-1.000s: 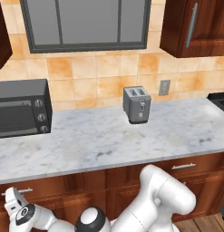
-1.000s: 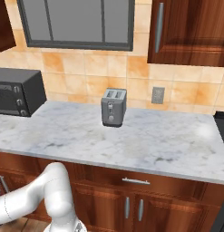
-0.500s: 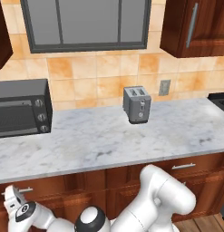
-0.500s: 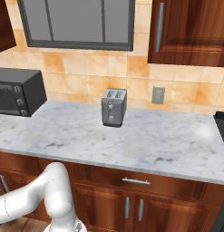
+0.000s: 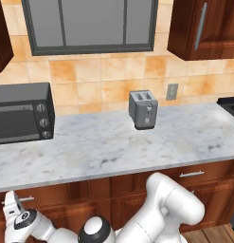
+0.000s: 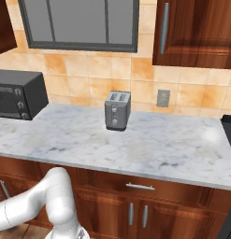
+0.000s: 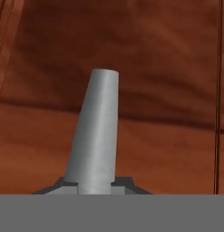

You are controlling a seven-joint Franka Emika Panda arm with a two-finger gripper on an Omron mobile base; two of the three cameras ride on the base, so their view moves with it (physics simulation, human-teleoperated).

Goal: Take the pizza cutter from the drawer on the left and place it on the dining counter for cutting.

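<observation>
- We are working low at the left end of the cabinet run, under the left edge of the marble worktop (image 5: 113,142), with the gripper (image 5: 12,205) reaching down to the drawer (image 5: 47,197) front.
- In the hand view the silver bar handle (image 7: 95,136) is rising straight up from between the two dark fingertips (image 7: 56,186), against the dark reddish-brown wood, so we are judging the pincer to be closed on that bar, squeezed as tight as the bar allows.
- We are gripping the handle because the drawer is shut and pulling it out is the only way in.
- The pizza cutter is hidden from us; by the task it should be lying inside this closed drawer.
- Next we are expecting a straight pull outward, keeping square to the front so the bar is not slipping from the pads.
- On the worktop, the microwave (image 5: 21,114) is sitting at the left edge and the toaster (image 5: 143,110) near the back edge, both well clear of our reach.
</observation>
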